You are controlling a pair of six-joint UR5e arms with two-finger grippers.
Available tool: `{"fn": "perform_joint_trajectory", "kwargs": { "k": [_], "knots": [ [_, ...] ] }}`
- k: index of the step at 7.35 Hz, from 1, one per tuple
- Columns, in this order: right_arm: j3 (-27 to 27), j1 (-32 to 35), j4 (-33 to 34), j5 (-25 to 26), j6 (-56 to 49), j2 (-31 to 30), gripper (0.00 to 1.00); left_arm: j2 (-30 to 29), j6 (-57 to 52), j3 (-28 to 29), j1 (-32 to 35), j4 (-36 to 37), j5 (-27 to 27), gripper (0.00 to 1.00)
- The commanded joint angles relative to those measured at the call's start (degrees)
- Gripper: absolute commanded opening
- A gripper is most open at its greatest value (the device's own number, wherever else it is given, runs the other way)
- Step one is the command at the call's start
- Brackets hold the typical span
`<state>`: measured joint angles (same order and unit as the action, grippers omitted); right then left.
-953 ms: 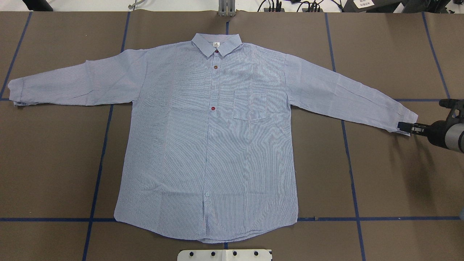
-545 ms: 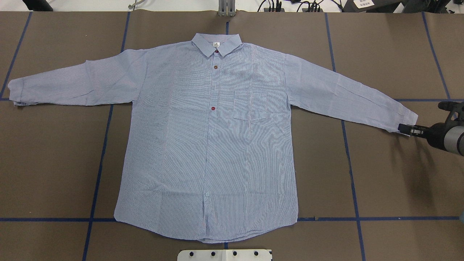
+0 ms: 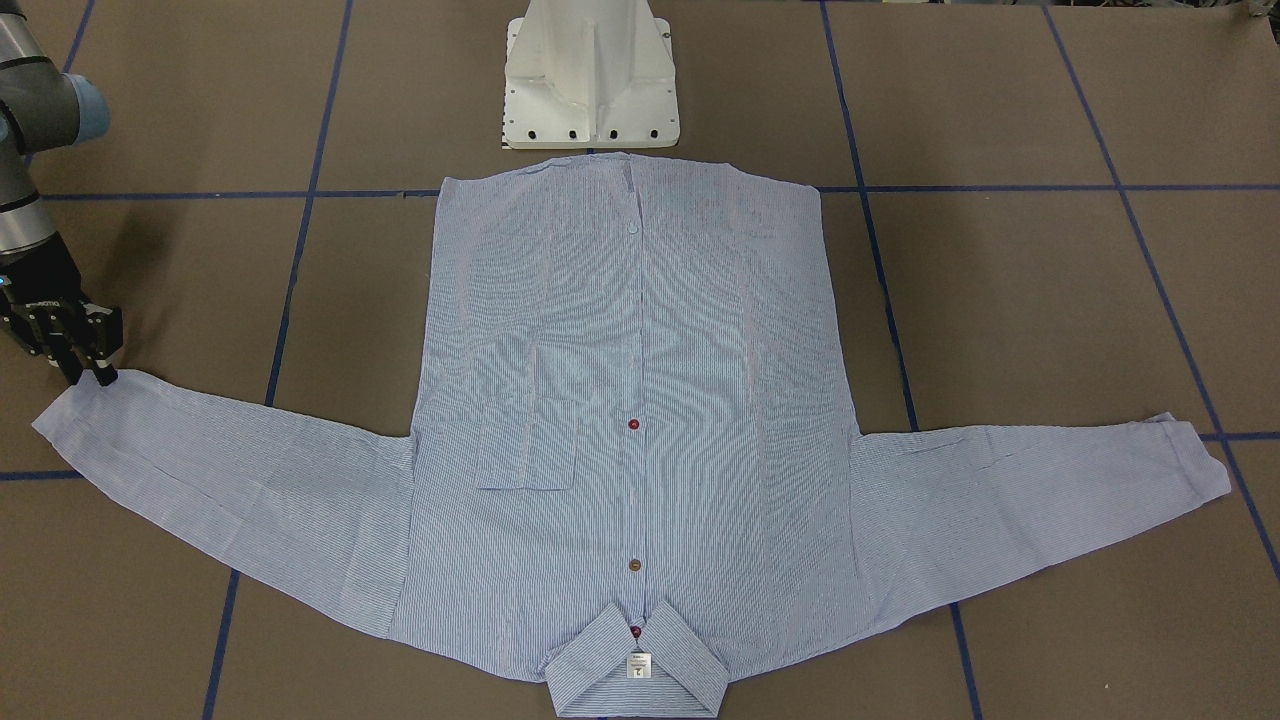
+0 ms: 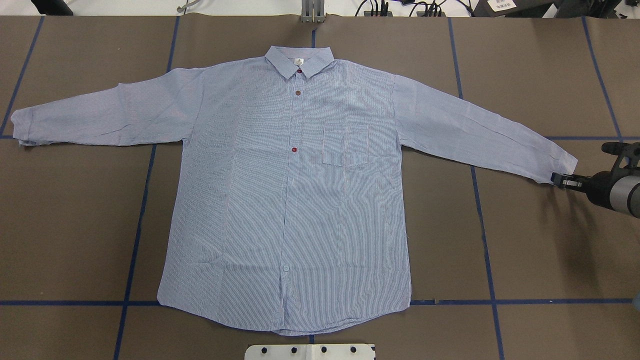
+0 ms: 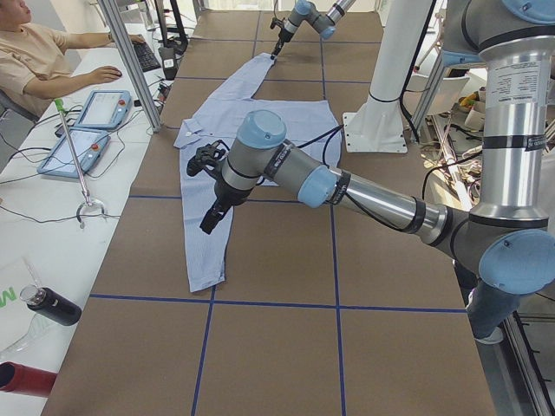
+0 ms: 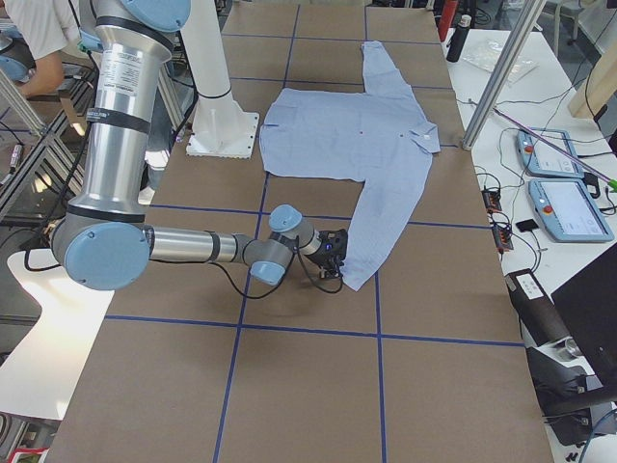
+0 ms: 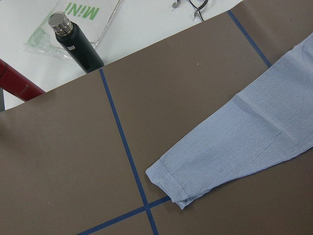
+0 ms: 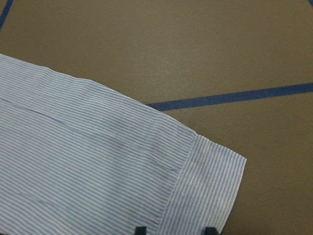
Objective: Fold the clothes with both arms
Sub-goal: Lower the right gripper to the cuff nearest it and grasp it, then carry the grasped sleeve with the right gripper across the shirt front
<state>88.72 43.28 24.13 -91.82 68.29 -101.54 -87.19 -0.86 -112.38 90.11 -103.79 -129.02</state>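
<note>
The light blue striped shirt (image 4: 295, 200) lies flat and front-up on the brown table, collar away from the robot and both sleeves spread out. My right gripper (image 4: 556, 179) stands at the end of the right sleeve's cuff (image 8: 205, 181), low over the table. In the right wrist view its two fingertips (image 8: 141, 229) show apart at the bottom edge, open, with the cuff's rim between them. My left gripper (image 5: 209, 227) shows only in the exterior left view, hovering above the left sleeve. I cannot tell whether it is open or shut. The left wrist view looks down on the left cuff (image 7: 171, 181).
The white pedestal base (image 3: 590, 75) stands at the shirt's hem. A black bottle (image 7: 78, 41) and a red one (image 7: 17, 83) lie on the white surface past the table's left end. A person (image 5: 43, 52) sits at a side desk with pendants (image 5: 95, 121).
My right gripper has stayed at the cuff's end. The shirt has stayed flat and in place.
</note>
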Motion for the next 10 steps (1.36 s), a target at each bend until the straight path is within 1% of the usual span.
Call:
{"fn": "perform_joint_trajectory", "kwargs": {
  "k": [1, 3, 4, 5, 6, 7, 9, 10],
  "knots": [
    [-0.03, -0.04, 0.04, 0.06, -0.09, -0.24, 0.00, 0.00, -0.02, -0.12, 0.07, 0.08, 0.00, 1.00],
    [2.23, 0.13, 0.38, -0.72, -0.18, -0.06, 0.00, 0.00, 0.07, -0.21, 0.07, 0.08, 0.00, 1.00],
    [5.82, 1.61, 4.22, -2.03, -0.61, 0.63, 0.00, 0.00, 0.07, 0.05, 0.07, 0.00, 0.00, 1.00],
    [12.03, 2.15, 13.39, -2.66, -0.88, 2.38, 0.00, 0.00, -0.02, 0.14, 0.07, 0.00, 0.00, 1.00],
    [16.79, 2.42, 25.66, -2.23, -0.88, 8.58, 0.00, 0.00, 0.07, 0.14, 0.07, 0.08, 0.00, 1.00],
    [17.62, 2.42, 37.97, -1.79, -0.44, 18.82, 0.00, 0.00, -0.02, 0.23, -0.02, 0.00, 0.00, 1.00],
    [16.23, -1.25, 60.05, 2.94, 0.17, 37.90, 0.00, 0.00, 0.07, 0.14, 0.07, 0.08, 0.00, 1.00],
    [12.74, -3.80, 62.41, 6.01, 2.52, 44.95, 0.00, 0.00, 0.07, 0.23, 0.07, 0.08, 0.00, 1.00]
  ]
}}
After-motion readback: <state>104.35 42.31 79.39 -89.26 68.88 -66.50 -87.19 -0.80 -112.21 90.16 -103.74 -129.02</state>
